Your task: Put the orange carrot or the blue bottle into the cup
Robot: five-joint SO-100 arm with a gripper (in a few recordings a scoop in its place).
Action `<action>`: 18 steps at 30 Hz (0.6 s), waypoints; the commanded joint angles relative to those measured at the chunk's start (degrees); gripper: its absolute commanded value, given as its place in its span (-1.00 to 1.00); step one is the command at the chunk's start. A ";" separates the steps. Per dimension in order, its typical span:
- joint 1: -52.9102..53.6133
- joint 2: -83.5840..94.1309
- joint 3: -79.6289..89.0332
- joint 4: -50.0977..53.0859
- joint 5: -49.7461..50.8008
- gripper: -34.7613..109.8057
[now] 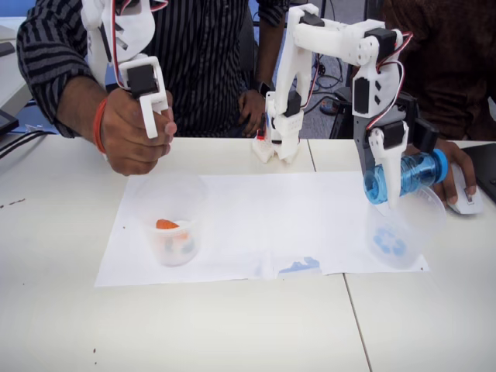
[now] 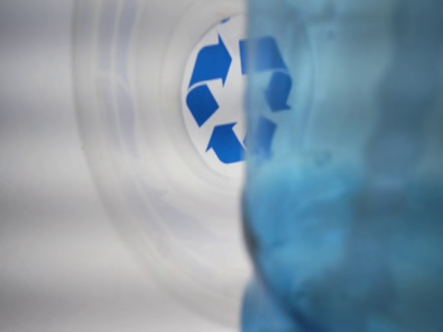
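Note:
The blue bottle hangs on its side with my gripper shut around its middle, cap pointing right. It is just above the rim of the cup, a clear cup with blue recycling arrows standing at the right end of the paper. In the wrist view the blurred bottle covers the right half, and the cup with its arrows lies directly below. The orange carrot lies inside another clear cup on the left of the paper.
A white paper sheet covers the table's middle. My arm's base stands at the back centre. A person's hand rests behind the cup, beside a white object. A seam splits the two tabletops.

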 commanded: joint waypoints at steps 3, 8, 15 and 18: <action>0.18 0.26 -4.75 -0.70 0.35 -0.24; 2.11 -0.26 -5.19 -0.70 0.44 -0.24; 2.37 0.53 -5.36 -0.70 0.35 -0.24; 1.93 0.97 -5.36 -0.70 0.35 -0.24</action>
